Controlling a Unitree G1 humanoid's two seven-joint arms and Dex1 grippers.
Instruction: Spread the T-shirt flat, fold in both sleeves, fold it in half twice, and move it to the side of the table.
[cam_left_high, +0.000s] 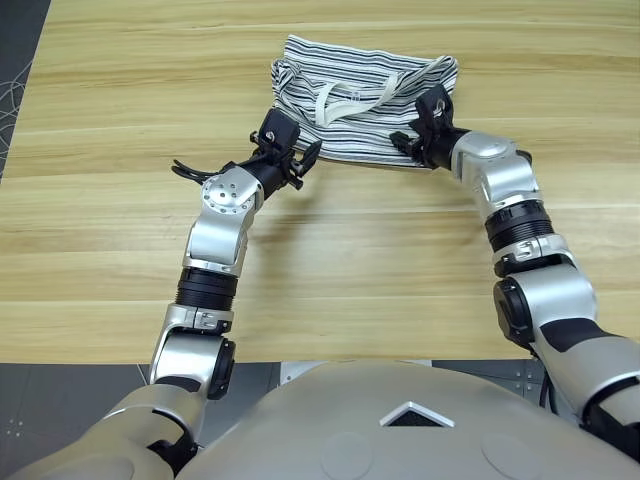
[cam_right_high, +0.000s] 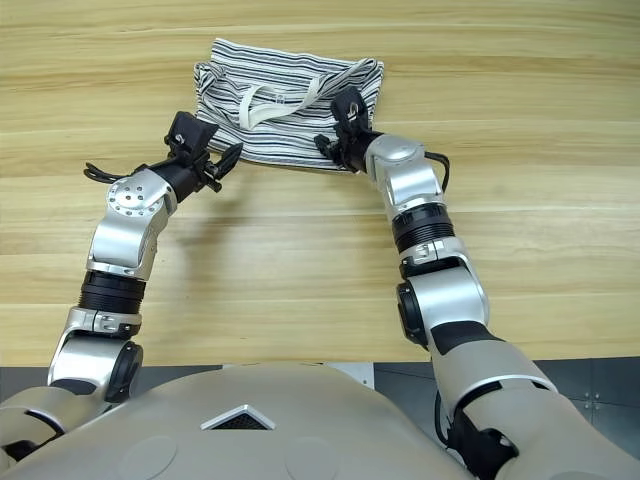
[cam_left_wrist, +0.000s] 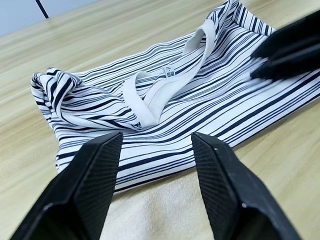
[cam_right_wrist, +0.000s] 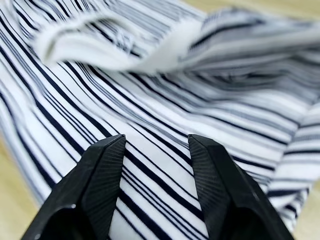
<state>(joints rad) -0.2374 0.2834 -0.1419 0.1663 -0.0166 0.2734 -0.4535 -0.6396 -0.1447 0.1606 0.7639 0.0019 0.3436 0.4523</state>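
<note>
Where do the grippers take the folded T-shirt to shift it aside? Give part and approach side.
Grip the T-shirt by its near folded edge, at both front corners, coming low from the robot's side. The layers lie stacked flat there, facing both arms; the loose white collar would likely lift one layer only. The left gripper and right gripper hang open there.

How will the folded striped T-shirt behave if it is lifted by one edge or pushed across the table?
Probably floppy: the T-shirt shows soft folds and a limp collar, so lifted by one edge it would likely sag and unfold. It looks thin and light. Pushed across the wooden table, its layers may bunch rather than slide.
</note>
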